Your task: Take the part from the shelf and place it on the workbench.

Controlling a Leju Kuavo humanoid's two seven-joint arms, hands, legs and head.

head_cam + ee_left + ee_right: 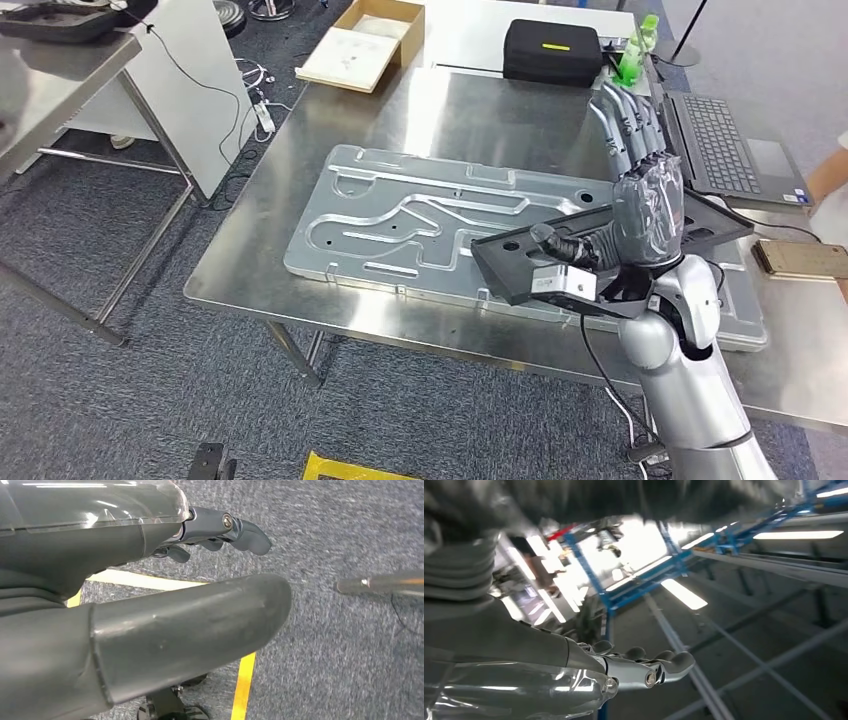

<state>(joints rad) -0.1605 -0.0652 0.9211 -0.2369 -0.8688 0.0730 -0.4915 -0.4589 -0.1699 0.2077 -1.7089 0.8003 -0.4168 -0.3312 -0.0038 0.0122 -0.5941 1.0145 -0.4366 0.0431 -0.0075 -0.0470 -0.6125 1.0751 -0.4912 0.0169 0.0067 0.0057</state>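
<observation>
Broadly, the steel tabletop point(250, 270) fills the middle of the head view, and the biggest thing on it is a long stamped metal panel point(400, 225) lying flat. Over the panel's 3 o'clock end the right hand point(640, 200) is open above the part point(600, 250), a dark flat plate. The thumb stands out open, while the fingers point(625, 125) stand straight up toward 12 o'clock, not curled; the hand holds nothing. Whether the plate touches the panel I cannot tell.

At 12 o'clock sit a black case point(552, 50) and an open cardboard box point(365, 42) holding a pale sheet. The left hand point(150, 580) hangs over carpet, fingers open, holding nothing.
</observation>
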